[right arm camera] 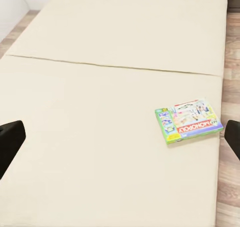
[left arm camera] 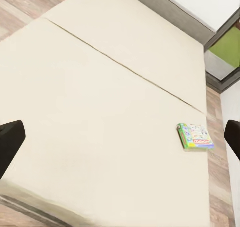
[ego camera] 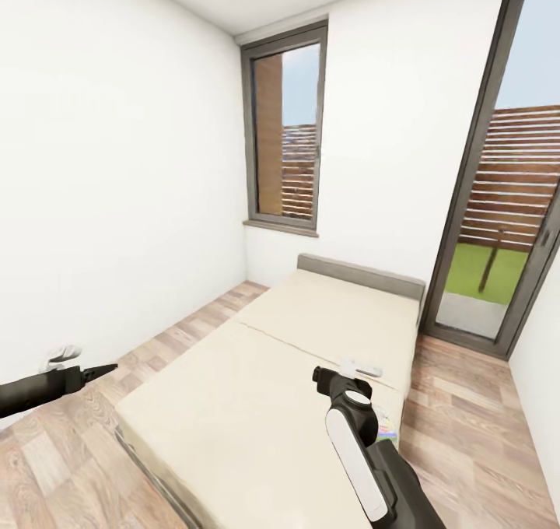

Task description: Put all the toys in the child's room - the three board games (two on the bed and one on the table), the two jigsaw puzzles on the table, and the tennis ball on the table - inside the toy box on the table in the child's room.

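The robot stands at the foot of the bed (ego camera: 257, 373), the right arm held out over it, the left arm out to the left of it. One board game (right arm camera: 189, 122), the green-edged box with the busy white cover, lies flat on the mattress close to its right edge, about halfway up the near half and below the seam that crosses the bed. In the head view the right arm covers most of it; only a coloured sliver seems to peek out beside the forearm, though that is hard to be sure of.

The right gripper (right arm camera: 120, 137) hangs above the mattress with its fingers spread wide and nothing between them, the game lying off toward one finger rather than centred. The left gripper (left arm camera: 120, 137) is likewise spread and empty, higher up and well apart from the box.

The risk lies in the box's place and shape. It is thin and flat on a soft surface, so fingers coming straight down may press into the mattress and slip over the lid. A push from the inner side could slide it off the right edge onto the floor (ego camera: 467, 389).
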{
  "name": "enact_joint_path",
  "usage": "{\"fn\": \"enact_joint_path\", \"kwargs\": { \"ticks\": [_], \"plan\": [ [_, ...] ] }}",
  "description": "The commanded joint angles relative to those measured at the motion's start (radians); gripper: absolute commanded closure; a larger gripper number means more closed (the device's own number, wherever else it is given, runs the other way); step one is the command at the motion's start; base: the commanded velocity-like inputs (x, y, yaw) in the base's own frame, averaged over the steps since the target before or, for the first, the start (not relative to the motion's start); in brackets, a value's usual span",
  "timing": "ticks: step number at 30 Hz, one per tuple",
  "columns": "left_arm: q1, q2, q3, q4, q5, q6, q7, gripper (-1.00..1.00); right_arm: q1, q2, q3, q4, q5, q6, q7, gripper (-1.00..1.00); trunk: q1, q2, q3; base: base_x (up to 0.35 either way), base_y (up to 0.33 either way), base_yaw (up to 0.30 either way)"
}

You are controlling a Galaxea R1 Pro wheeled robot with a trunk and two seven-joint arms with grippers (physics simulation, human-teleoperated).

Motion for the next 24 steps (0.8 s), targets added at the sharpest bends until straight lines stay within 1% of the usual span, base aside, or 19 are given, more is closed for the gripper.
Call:
{"fn": "enact_joint_path", "kwargs": {
  "ticks": [1,4,7,12,24],
  "plan": [
    [-0.001,-0.001,0.003,0.0,-0.01,0.007,-0.01,-1.0,-0.001,0.0,0.001,-0.001,-0.007,0.003,-0.008,-1.0,0.0,-0.001,-0.001,0.0,-0.005,0.291],
    [-0.001,-0.001,0.004,-0.001,-0.008,0.007,-0.016,-1.0,-0.001,-0.001,0.002,-0.002,-0.004,0.002,-0.008,-1.0,0.0,-0.001,-0.001,0.0,-0.003,0.273],
    [-0.001,0.001,0.005,-0.002,-0.003,0.011,-0.023,-1.0,-0.001,-0.001,0.002,-0.002,-0.003,0.0,-0.008,-1.0,0.0,-0.001,-0.001,0.0,-0.004,0.123],
    [-0.001,0.007,0.007,-0.004,-0.001,0.02,-0.026,-1.0,-0.001,-0.002,0.003,-0.003,-0.002,-0.002,-0.008,-1.0,0.0,-0.001,-0.001,0.0,-0.043,0.039],
    [-0.004,0.002,0.006,-0.005,-0.001,0.029,-0.024,-1.0,-0.001,0.0,0.003,-0.002,-0.005,-0.002,-0.008,-1.0,0.0,-0.001,-0.002,0.0,-0.006,0.004]
  ]
}}
